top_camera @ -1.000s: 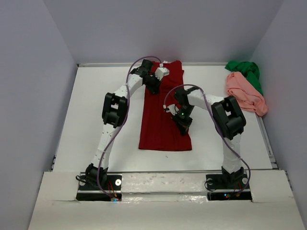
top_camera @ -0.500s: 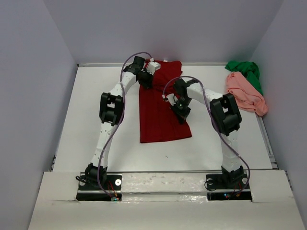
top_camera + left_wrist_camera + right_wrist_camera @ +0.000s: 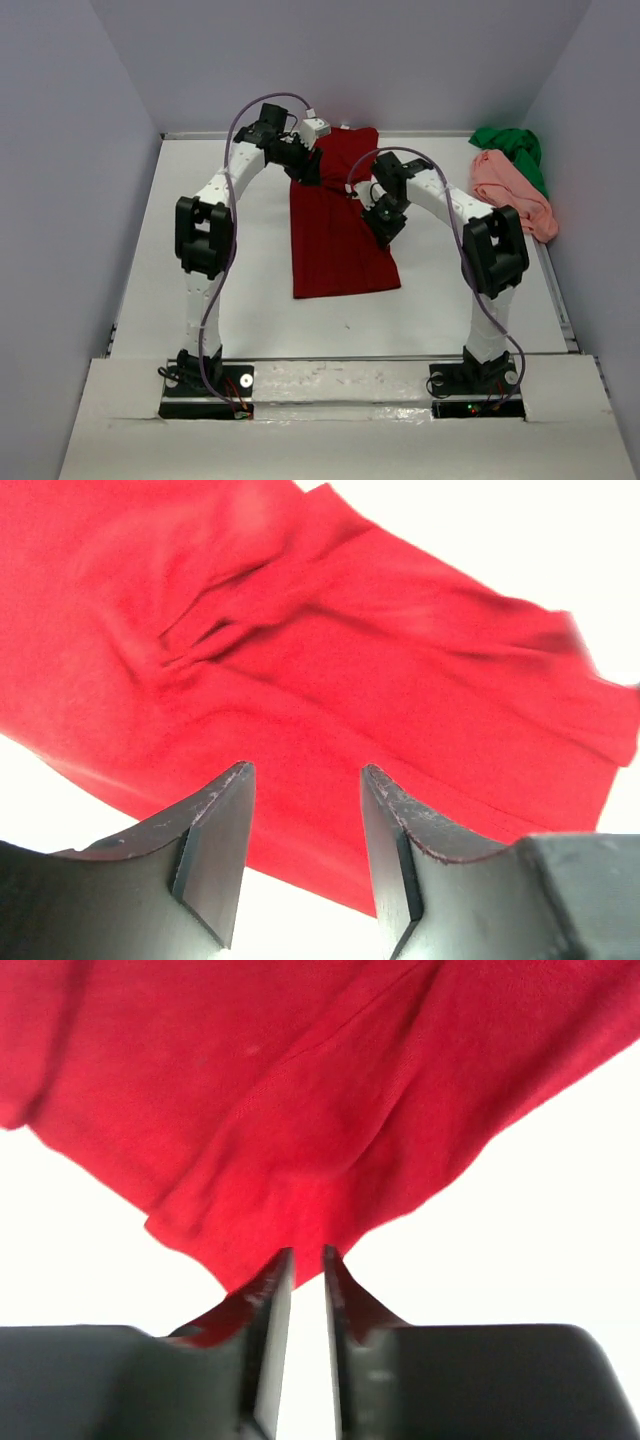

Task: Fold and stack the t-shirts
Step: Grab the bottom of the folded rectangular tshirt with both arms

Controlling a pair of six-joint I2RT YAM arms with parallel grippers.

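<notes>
Over dark red t-shirt [image 3: 400, 660], left hand [image 3: 305, 770] apart; right hand [image 3: 306, 1252] slightly open above its edge.

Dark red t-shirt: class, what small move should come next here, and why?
Probably lower the left tool and close it on the dark red t-shirt beneath it. Its jaws stand open with no cloth between them, while the right tool is slightly open above the shirt's right edge.

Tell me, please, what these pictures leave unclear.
- Top view: the left gripper hides the far left corner of the red shirt.
- Top view: the green shirt, bunched behind the pink shirt, is too small for detail.
- Right wrist: the right gripper hides part of the red shirt's edge.
</notes>
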